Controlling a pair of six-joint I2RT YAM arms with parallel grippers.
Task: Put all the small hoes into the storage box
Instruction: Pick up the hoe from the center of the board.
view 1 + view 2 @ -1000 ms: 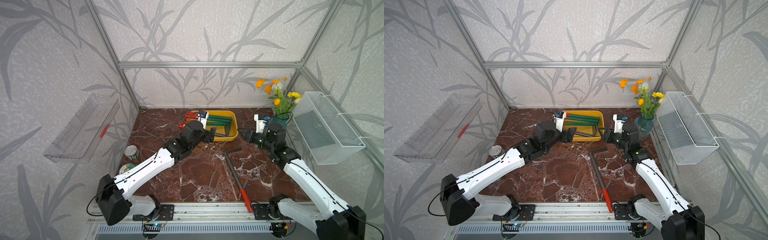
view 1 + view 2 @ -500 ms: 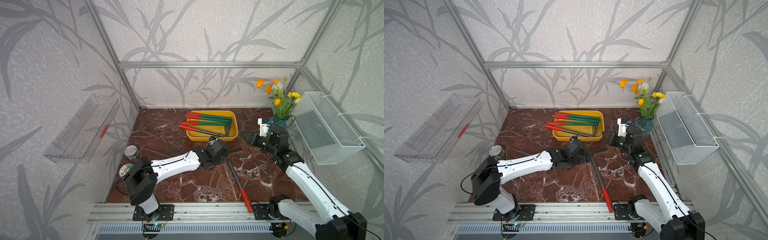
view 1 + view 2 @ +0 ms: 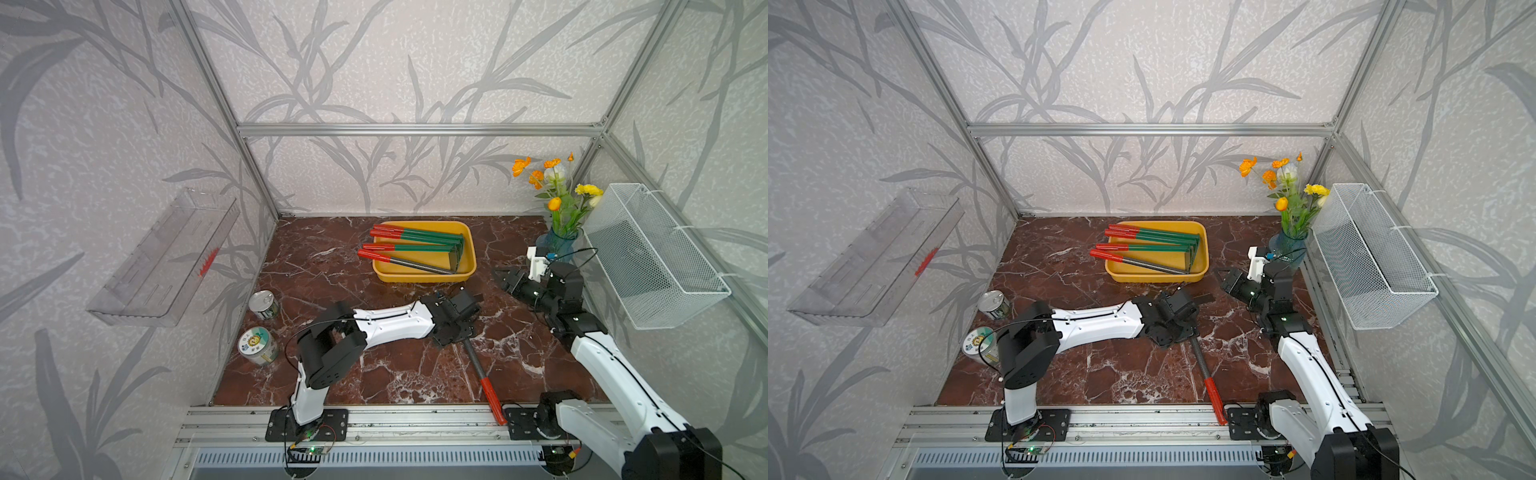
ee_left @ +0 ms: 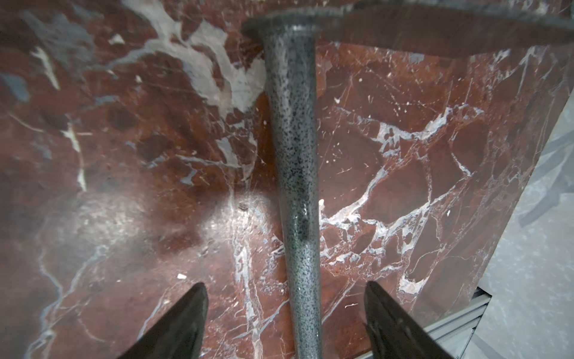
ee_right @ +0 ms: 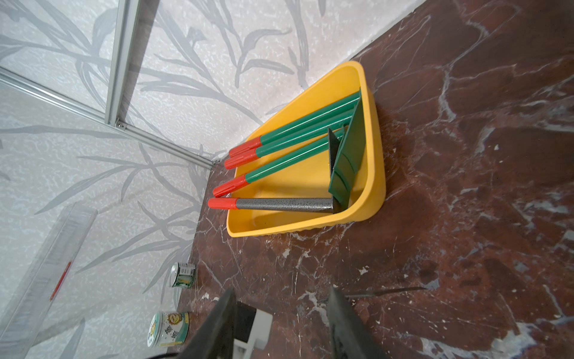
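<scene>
The small hoe (image 3: 478,365) lies on the marble table, grey speckled shaft and red grip pointing at the front rail. My left gripper (image 3: 459,332) hangs over its shaft near the head. In the left wrist view the shaft (image 4: 295,155) runs between the spread fingers of the left gripper (image 4: 284,285), open and clear of it on both sides. The yellow storage box (image 3: 419,277) stands behind and holds several red-gripped tools. My right gripper (image 3: 500,276) hovers right of the box, open and empty (image 5: 281,290).
Two tin cans (image 3: 264,304) (image 3: 257,345) stand at the left edge. A blue vase of flowers (image 3: 557,245) sits at the back right, beside a white wire basket (image 3: 652,257) on the right wall. A clear tray (image 3: 166,257) hangs on the left wall.
My left arm has swung from the storage box to the front and come down over the hoe on the table. The right gripper has drawn back slightly to the right.
</scene>
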